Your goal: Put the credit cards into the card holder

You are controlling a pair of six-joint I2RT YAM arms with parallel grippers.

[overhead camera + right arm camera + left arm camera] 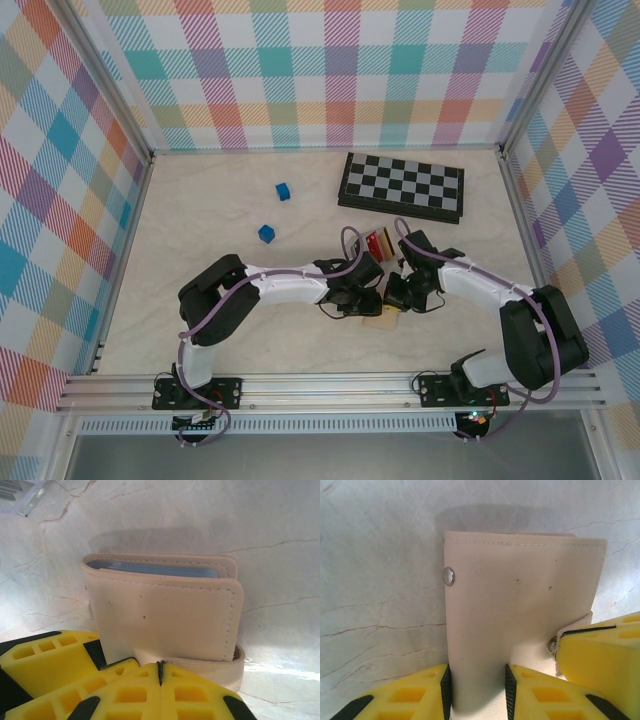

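Where the two arms meet near the middle of the pale marbled tabletop [200, 260], the small flat tan-beige folding wallet [520, 595] sits between them. The left gripper [477, 682] pinches the wallet's far end between black-padded yellow fingers [415, 695]. From the right wrist, the wallet is folded over, with thin blue-grey inner panels [155, 570] stacked along its upper opening. Whether any card sits among them cannot be made out. The right gripper [160, 672] has its yellow fingers pressed together, tips at the tan strap [225, 672] that runs along the wallet's lower edge. It may be nipping that strap, but the contact is hidden under the fingers.

The left wrist view gives the plain outer face, with a round metal snap [449, 576] at its left edge. A second snap [552, 644] lies beside a yellow finger coming in from the right. From overhead the wallet is a sliver of tan just below the grippers, largely covered by them. That view also takes in a red plastic card [378, 243] just beyond the wrists, partly crossed by a cable. Farther back is a folded black-and-white chequered board [402, 186], and to the left are a small blue cube [283, 190] and a second blue cube [266, 233]. A pale translucent object [20, 495] is cut off by the upper left corner of the right wrist picture.
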